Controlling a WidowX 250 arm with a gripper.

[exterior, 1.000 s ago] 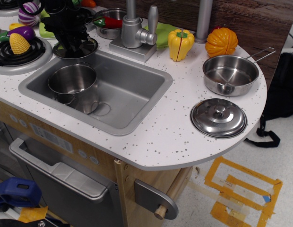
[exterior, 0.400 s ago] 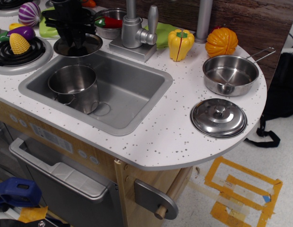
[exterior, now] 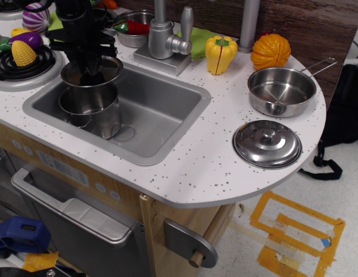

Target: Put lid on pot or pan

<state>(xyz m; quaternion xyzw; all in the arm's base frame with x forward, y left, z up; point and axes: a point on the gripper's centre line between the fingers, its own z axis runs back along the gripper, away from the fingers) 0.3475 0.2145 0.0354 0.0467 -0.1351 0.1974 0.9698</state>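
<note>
Held lid (exterior: 92,71) by its knob, my gripper (exterior: 88,68) clenched on it from above. Lid hung level just above pot (exterior: 91,107), not yet seated; lid centre looked slightly toward back of pot mouth, so coming move was short drop, small nudge forward. Pot stood upright in sink (exterior: 159,118), left end, apparently empty. Pan (exterior: 281,91) at right sat empty. Small bowl (exterior: 133,29) behind tap held toy vegetables.

Shiny steel pot (exterior: 91,107); dark mirror-like steel lid (exterior: 91,71); matt grey sink (exterior: 159,118); speckled white counter (exterior: 213,167); glossy plastic pepper (exterior: 220,54).
</note>
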